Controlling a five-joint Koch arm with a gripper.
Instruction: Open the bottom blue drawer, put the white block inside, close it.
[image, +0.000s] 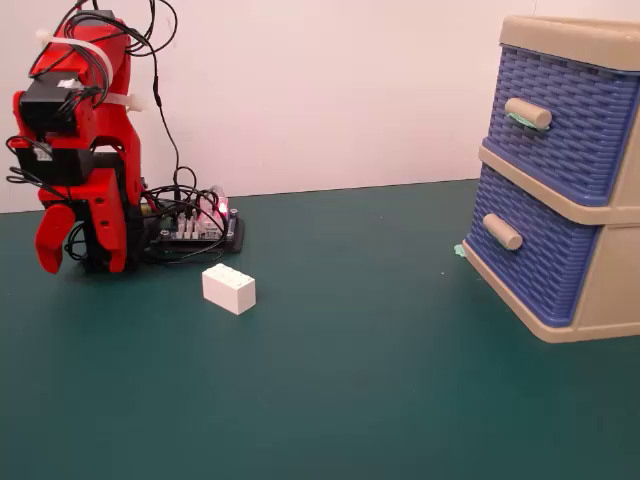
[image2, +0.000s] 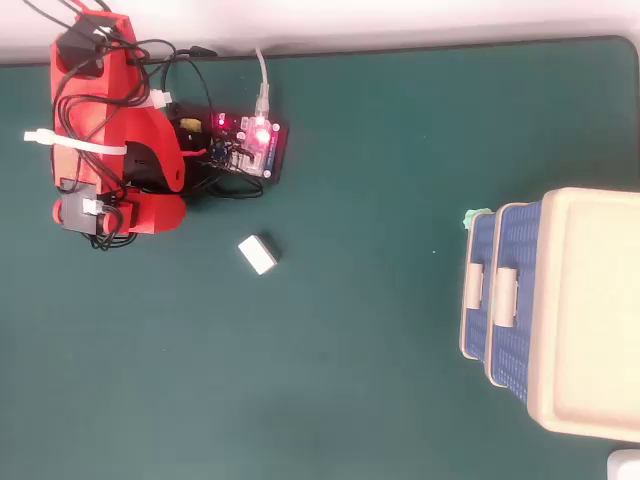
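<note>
Two drawers sit in the beige-framed cabinet (image: 590, 200) at the right of the fixed view, and I can read no brand, label or writing on it or on anything else; the lit circuit board (image2: 255, 148) beside my base is too small to make out any print. My end effector (image: 62, 245) hangs folded down at the far left of the fixed view, its red tips pointing at the green worktop (image: 350, 380) just in front of my base, with a visible gap between the long outer finger and the blockier inner one, so the fingers stand a little apart. It holds nothing and touches nothing. From overhead my arm covers the tips and I cannot judge the gap there. The white block (image: 229, 288) lies on the worktop, studs up, near my base and slightly forward of the board, turned at an angle in the overhead view (image2: 259, 254). The bottom blue drawer (image: 530, 255), with its plain beige peg handle (image: 502, 231), is well apart from the block across the open mat and is pushed in flush with the frame. The upper drawer (image: 560, 120) has green tape on its handle. A small green scrap (image: 459, 250) lies by the cabinet's far front corner.
</note>
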